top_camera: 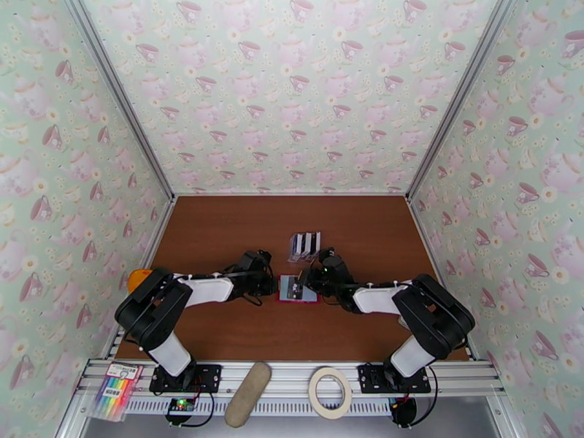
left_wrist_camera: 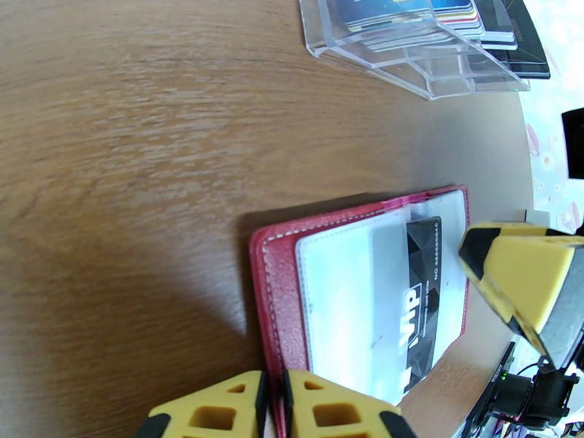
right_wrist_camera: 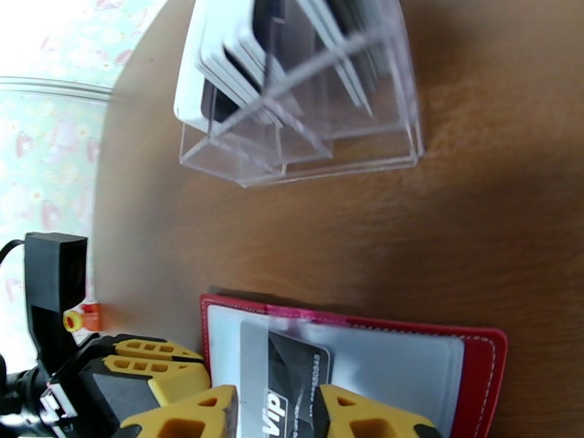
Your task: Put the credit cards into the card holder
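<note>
Card holder [top_camera: 298, 289] lies open on the counter [top_camera: 219, 235] between the two arms, inside facing up. Left gripper [left_wrist_camera: 274, 403] has its jaws pinched on the red border, pinning it down. Right gripper [right_wrist_camera: 274, 414] hovers over the black card [right_wrist_camera: 292, 374], jaws parted either side of it, apparently gripping nothing. That card sits partly inside a clear sleeve, so it looks lodged, though perhaps not fully home. Next move, I'd say: nudge it deeper, or lift away to the clear stand [top_camera: 304, 246] just beyond for another of the credit cards [left_wrist_camera: 394, 9], holder kept clamped. Readable: "VIP" in white on the black card, then "NO" and digits too blurred to trust.
</note>
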Controlling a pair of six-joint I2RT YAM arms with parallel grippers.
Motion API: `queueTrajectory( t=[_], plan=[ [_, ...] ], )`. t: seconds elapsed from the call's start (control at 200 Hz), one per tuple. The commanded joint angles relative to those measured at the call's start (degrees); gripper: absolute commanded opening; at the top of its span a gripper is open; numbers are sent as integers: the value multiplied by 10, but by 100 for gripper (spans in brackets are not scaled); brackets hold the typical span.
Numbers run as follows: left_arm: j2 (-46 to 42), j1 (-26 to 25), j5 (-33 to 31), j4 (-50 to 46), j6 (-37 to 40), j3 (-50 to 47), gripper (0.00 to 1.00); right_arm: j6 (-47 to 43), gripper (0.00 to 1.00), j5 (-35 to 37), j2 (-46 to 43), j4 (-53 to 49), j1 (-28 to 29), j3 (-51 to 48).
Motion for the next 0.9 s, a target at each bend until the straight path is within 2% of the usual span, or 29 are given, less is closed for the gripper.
queueTrajectory(
  t=[0.0,0.321,0.631,0.897],
  plan=[
    [44,1,3,-48,19,-1,16,-39,35,52,-15,-118,13,40],
    [51,13,22,-41,35,12,15,-79,38,162,10,-282,60,138],
    [61,25,54,-12,32,-1,15,-77,40,228,60,-363,96,206],
    [60,30,59,-16,37,5,15,-74,40,234,83,-370,103,226]
  ],
)
